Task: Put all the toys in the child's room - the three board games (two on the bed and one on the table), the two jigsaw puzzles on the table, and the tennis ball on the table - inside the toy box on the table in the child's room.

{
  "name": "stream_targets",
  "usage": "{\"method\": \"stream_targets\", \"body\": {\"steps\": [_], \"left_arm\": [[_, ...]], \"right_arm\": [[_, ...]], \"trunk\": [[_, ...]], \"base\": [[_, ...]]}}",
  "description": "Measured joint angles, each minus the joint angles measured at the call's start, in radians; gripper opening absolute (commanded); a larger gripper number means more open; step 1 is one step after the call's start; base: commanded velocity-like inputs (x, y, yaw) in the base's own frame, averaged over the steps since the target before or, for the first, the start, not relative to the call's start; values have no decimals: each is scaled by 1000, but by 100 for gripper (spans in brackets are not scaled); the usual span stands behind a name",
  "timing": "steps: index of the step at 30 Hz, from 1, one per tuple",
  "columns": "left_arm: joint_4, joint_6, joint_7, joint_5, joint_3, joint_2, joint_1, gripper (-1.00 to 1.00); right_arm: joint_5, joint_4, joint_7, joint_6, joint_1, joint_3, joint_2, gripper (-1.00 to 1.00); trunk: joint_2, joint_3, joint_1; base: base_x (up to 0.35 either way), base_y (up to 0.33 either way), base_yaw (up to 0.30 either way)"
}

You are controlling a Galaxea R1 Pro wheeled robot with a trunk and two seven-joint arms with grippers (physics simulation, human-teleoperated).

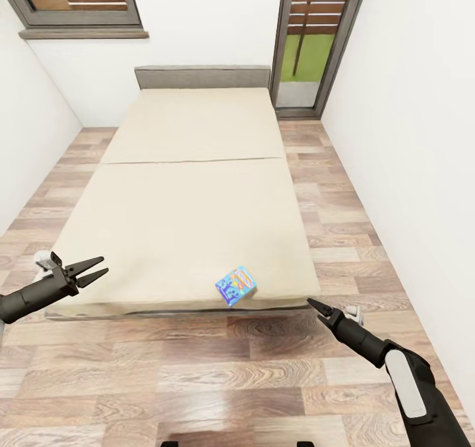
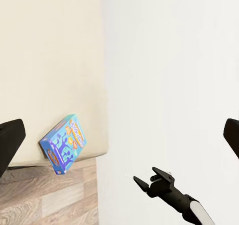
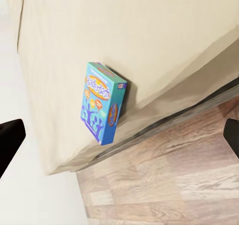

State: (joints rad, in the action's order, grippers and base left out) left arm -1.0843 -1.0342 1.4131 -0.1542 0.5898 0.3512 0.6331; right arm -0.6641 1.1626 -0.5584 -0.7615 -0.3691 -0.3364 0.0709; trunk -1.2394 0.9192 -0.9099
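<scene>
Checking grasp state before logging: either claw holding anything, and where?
Nothing held. Left claw is open and empty; right claw is empty too. The game lies untouched at the bed edge.

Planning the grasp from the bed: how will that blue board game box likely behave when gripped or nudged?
The board game box looks like a flat-sided carton, so probably stiff and fairly light. Lying flat on the soft bed, it should slide, not roll. It sits near the foot edge, so a push that way might drop it to the floor.
</scene>
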Motion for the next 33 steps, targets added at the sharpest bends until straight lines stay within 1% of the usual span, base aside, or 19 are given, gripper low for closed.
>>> {"method": "stream_targets", "body": {"steps": [6, 11, 13, 16, 18, 21, 25, 31, 33], "left_arm": [[0, 0, -3, 5, 0, 6, 0, 100], [0, 0, -7, 8, -2, 11, 1, 100], [-13, -2, 1, 6, -1, 13, -2, 100], [-31, -3, 10, 6, 3, 22, -22, 100], [-48, -2, 15, 5, 5, 31, -45, 100], [-59, -2, 17, 6, 6, 35, -60, 100], [-61, -2, 17, 9, 5, 37, -65, 100], [-62, -2, 16, 10, 4, 36, -68, 100], [-62, -2, 16, 10, 4, 35, -69, 100]], "right_arm": [[0, 0, -10, 7, 0, 1, 3, 100], [1, 1, -15, 33, 0, 3, 4, 100], [2, 1, -21, 40, 0, 3, 4, 100], [2, 1, -31, 44, 0, 4, 4, 100], [4, 1, -39, 48, 0, 4, 6, 100], [4, 2, -44, 67, 0, 4, 10, 100], [5, 2, -47, 84, 0, 4, 15, 100], [13, 2, -85, 96, 3, 3, 19, 100], [17, 0, -97, 114, 8, 2, 19, 100]], "trunk": [[0, -10, 0], [0, -18, 0], [0, -21, 0], [0, -26, 0], [0, -29, 0], [0, -34, 0], [0, -41, 0], [0, -51, 0], [0, -54, 0]], "base": [[0, 0, 0], [0, 0, 0], [0, 0, 0], [0, 0, 0], [0, 0, 0], [0, 0, 0], [0, 0, 0], [0, 0, 0], [0, 0, 0]]}}
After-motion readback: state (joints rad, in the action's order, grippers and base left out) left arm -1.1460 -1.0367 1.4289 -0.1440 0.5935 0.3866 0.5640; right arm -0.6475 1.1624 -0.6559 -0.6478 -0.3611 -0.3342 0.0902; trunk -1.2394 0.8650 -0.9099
